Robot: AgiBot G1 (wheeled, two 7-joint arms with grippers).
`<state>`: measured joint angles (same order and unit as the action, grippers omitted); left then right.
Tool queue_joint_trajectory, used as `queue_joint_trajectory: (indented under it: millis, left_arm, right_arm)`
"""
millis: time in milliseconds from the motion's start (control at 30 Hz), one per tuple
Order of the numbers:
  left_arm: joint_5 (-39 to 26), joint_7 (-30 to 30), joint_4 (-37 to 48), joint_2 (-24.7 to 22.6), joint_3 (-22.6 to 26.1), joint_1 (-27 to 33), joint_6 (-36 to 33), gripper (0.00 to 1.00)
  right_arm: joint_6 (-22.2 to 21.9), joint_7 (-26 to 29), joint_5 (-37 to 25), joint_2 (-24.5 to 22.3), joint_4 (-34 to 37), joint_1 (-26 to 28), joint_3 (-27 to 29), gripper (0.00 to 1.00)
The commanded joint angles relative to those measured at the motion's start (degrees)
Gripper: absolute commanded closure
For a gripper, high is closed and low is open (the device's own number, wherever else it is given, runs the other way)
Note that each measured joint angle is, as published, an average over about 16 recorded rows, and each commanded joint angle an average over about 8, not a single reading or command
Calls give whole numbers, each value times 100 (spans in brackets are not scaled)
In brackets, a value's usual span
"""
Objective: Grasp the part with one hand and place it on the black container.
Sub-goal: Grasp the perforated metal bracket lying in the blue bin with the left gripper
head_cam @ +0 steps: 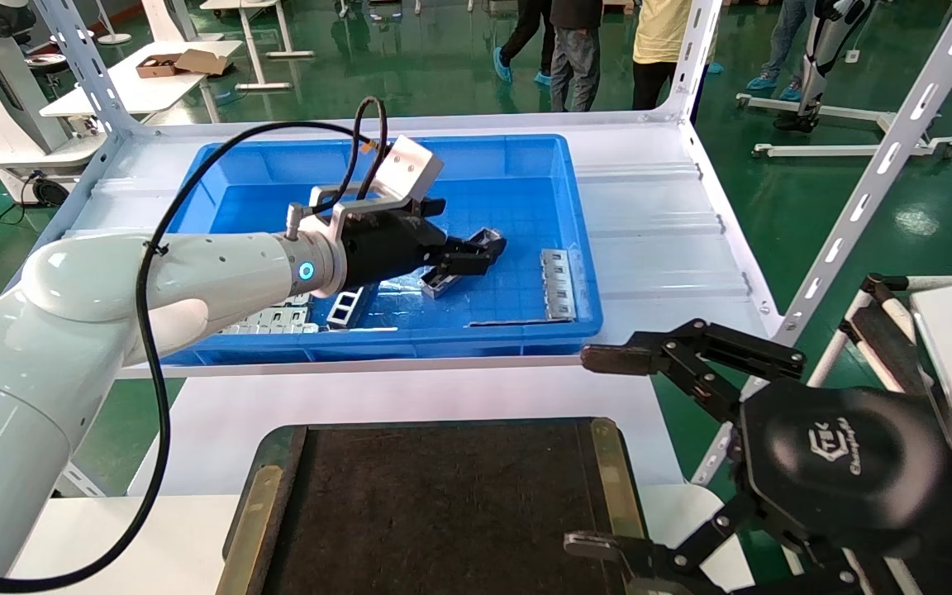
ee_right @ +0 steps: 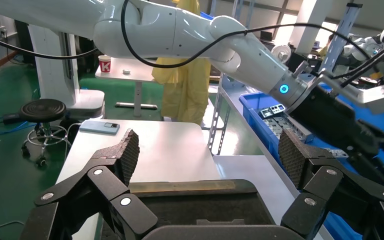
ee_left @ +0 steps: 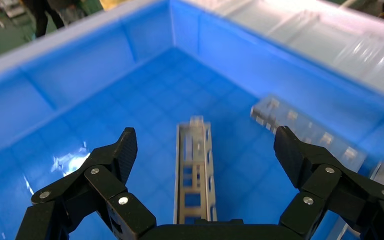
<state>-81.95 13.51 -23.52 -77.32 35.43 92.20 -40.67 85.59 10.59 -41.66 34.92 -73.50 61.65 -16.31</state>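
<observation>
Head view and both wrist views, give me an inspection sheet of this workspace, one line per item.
Surface: white table carrying a big blue plastic bin.
Job's things: long grey metal channel bar lying on the bin floor; wide flat black felt tray with brass side strips empty, nearest the robot.
Clutter: flat grey slotted plate and ladder-like grey strip in the bin.
Grippers: left gripper open, straddling the bar, not gripping; right gripper open, parked beside the tray.
Cables: black cable looping along the left arm.
Surroundings: white rack posts, green floor, people standing beyond.
</observation>
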Motion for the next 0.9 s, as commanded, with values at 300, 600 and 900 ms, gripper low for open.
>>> queue_joint_trajectory:
  millis: [300,600,900]
  left_arm:
    - [173,-90,285,-44,288,-43,239,100]
    - [376,-71,358,-47,548,-96,425,100]
    - [587,-63,449,-44,767,-95,529,100]
  right_arm:
    - [-2,-2,3,-2,0,1,-4,100]
    - [-3,-4,5,-3,0,2,-8,100]
    - [-5,-6,8,-5,0,2,-11,100]
